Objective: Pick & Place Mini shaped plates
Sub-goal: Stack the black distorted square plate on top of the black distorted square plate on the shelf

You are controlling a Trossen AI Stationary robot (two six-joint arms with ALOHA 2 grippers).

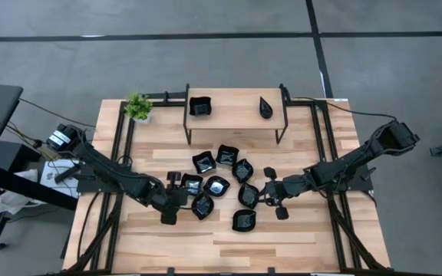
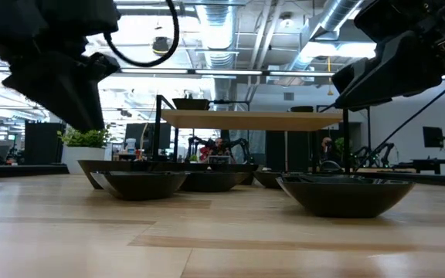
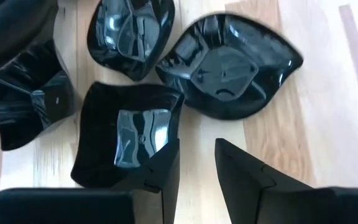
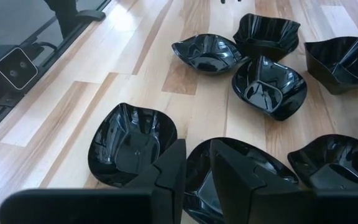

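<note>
- Left gripper (image 1: 176,201) hangs low over the left edge of the dish cluster; in its wrist view the fingers (image 3: 157,177) stand a narrow gap apart, one tip over the rim of a square plate (image 3: 129,134) and nothing clamped between them.
- Right gripper (image 1: 272,192) sits at the cluster's right edge, its fingers (image 4: 169,171) also a narrow gap apart and holding nothing, poised over the rim between a rounded plate (image 4: 129,143) and the dish beside it.
- Pale wooden table (image 1: 159,245) of light and darker planks, framed by black rails; grey floor with dark lines lies around it.
- Low view looks into an open workshop with ceiling ducts (image 2: 346,15), bright lamps and desks; figures far back are too small to make out.
- Mini shaped plates (image 1: 222,184) lie clustered mid-table, several touching; a leaf-shaped one (image 3: 229,68) sits just beside the square plate.
- A raised wooden shelf (image 1: 236,115) at the far side carries two more: a square dish (image 1: 199,106) on its left, a teardrop dish (image 1: 266,107) on its right.
- A small green plant (image 1: 137,106) stands at the far left corner, well apart from the cluster.
- In the low view, both arms crop off at the top, and the near dishes hide those behind.
</note>
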